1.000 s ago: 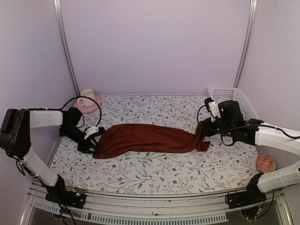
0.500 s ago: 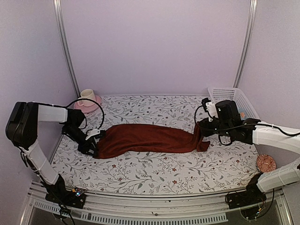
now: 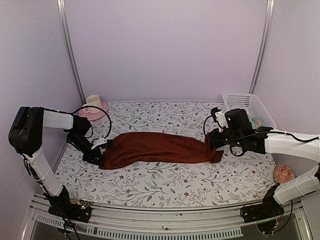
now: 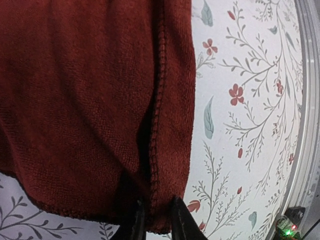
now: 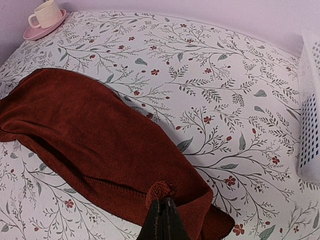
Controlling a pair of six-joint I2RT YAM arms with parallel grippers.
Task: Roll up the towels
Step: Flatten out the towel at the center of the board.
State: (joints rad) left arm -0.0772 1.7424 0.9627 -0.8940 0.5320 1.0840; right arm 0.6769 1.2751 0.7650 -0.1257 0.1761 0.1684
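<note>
The dark maroon towel (image 3: 157, 148) lies as a long bunched strip across the middle of the floral table covering. My left gripper (image 3: 96, 157) is at its left end. In the left wrist view the towel (image 4: 90, 100) fills the left part of the frame and my gripper (image 4: 157, 222) is closing on its hemmed corner. My right gripper (image 3: 210, 142) is at the right end. In the right wrist view this gripper (image 5: 162, 215) is shut on a small pinch of the towel (image 5: 100, 130), whose end folds back beside it. Something light-blue shows partly in the white basket.
A cream cup on a pink saucer (image 3: 93, 106) stands at the back left, also in the right wrist view (image 5: 46, 15). A white mesh basket (image 3: 247, 101) stands at the back right, its wall near the right gripper (image 5: 311, 115). A pinkish round object (image 3: 283, 173) lies at the right edge.
My right gripper has moved a little to the left with the towel's right end, so the strip is slightly shorter. My left gripper has shifted slightly at the left end, closing on the towel.
</note>
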